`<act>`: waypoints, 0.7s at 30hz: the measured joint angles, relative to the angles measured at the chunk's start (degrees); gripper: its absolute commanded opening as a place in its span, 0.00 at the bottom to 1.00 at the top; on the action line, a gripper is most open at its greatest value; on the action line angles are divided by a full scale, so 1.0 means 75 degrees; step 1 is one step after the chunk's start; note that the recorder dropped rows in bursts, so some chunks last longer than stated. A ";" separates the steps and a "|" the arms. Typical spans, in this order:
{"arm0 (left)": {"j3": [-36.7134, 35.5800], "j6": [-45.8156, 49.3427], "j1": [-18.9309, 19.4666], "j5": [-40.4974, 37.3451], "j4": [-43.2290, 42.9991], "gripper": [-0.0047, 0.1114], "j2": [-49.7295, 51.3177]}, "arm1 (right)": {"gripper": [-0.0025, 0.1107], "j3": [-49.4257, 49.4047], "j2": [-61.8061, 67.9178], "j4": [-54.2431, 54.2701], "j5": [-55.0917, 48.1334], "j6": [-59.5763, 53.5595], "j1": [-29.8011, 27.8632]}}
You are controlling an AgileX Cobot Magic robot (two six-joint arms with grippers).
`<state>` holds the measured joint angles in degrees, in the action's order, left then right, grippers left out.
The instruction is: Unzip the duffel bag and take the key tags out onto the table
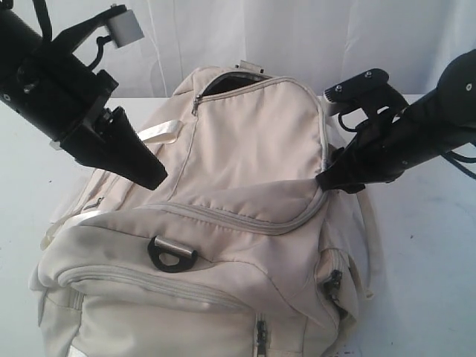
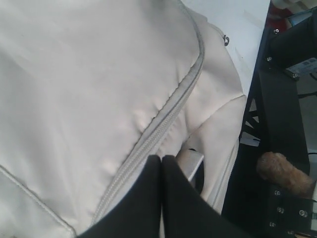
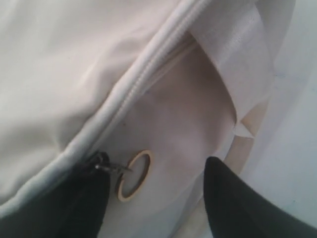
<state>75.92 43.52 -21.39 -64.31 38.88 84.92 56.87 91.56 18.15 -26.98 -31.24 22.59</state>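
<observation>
Plain cream duffel bag (image 1: 245,149), black D-ring (image 1: 169,265), tan zip-pull ring (image 3: 124,197), white table (image 1: 431,260).

Bag (image 1: 245,149), 1; table (image 1: 428,260), 1; grippers, 2: left gripper (image 1: 155,177), right gripper (image 1: 325,182); black D-ring (image 1: 172,254), 1; pale ring (image 3: 133,176), 1.

I have the left arm (image 1: 56,85) slanting down from the upper left of the exterior view. The left claw (image 1: 151,175) points low toward the middle, its two dark fingers (image 2: 143,198) pressed flat together. The right arm (image 1: 439,111) reaches in from the right, sloping down. On the right claw (image 3: 153,166) the jaws are spread wide, the tips well apart.
</observation>
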 measured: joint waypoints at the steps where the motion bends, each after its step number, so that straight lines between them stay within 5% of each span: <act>1: 0.0000 0.0000 0.0000 0.0000 0.0000 0.04 0.0000 | 0.42 0.0000 0.0048 0.0000 0.0015 0.0000 0.0000; 11: 0.0000 0.0000 0.0000 0.0000 0.0000 0.04 0.0000 | 0.02 0.0000 0.0258 0.0032 0.0033 0.0029 0.0000; 21: 0.0000 0.0016 0.0000 -0.0016 0.0000 0.04 0.0000 | 0.02 0.0348 -0.0058 0.0021 -0.1421 0.0275 0.0000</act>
<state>75.92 43.64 -21.39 -64.43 38.88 84.92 59.48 91.13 18.31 -37.64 -29.18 22.59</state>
